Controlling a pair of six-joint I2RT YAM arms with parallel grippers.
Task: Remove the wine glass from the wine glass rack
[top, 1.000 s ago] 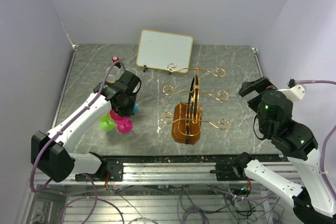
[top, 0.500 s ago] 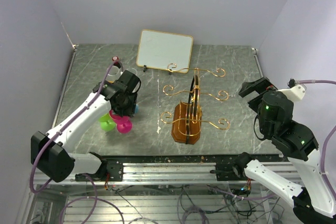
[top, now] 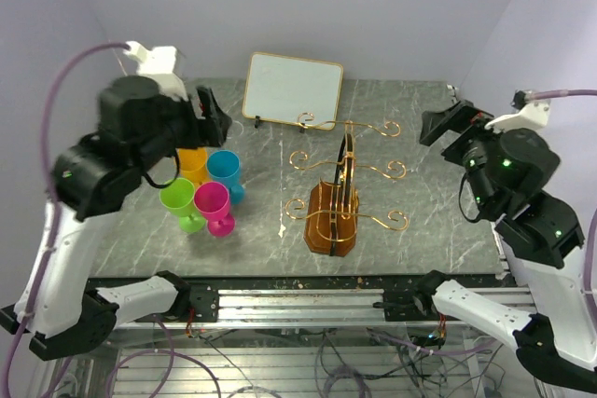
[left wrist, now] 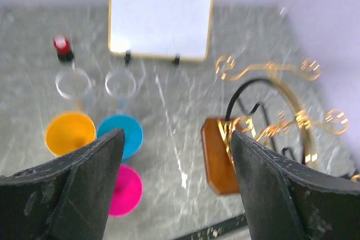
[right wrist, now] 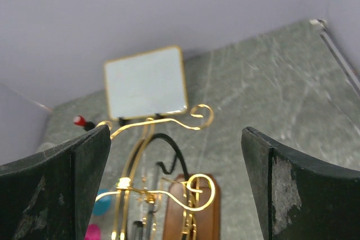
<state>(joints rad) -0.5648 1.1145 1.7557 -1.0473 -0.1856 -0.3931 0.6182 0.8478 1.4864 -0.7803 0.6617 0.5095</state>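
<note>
The wine glass rack point(top: 333, 213) stands mid-table, a brown wooden stand whose gold wire arms are bare; it also shows in the left wrist view point(left wrist: 222, 161) and the right wrist view point(right wrist: 194, 206). Left of it, a pink wine glass point(top: 213, 204) stands upright on the table beside green point(top: 177, 200), blue point(top: 224, 171) and orange point(top: 193, 163) ones. My left gripper point(top: 213, 114) hangs high above these glasses, open and empty point(left wrist: 175, 139). Raised at the right of the rack, my right gripper point(top: 440, 126) is open and empty too point(right wrist: 175, 133).
A white framed board point(top: 293, 90) leans at the back of the table. Two clear glasses point(left wrist: 73, 82) and a small red-capped item point(left wrist: 62, 46) stand behind the coloured ones. Purple walls close in the left, back and right sides.
My left gripper opened, let go of the pink glass and rose high and back, uncovering the blue and orange glasses. My right arm lifted a little.
</note>
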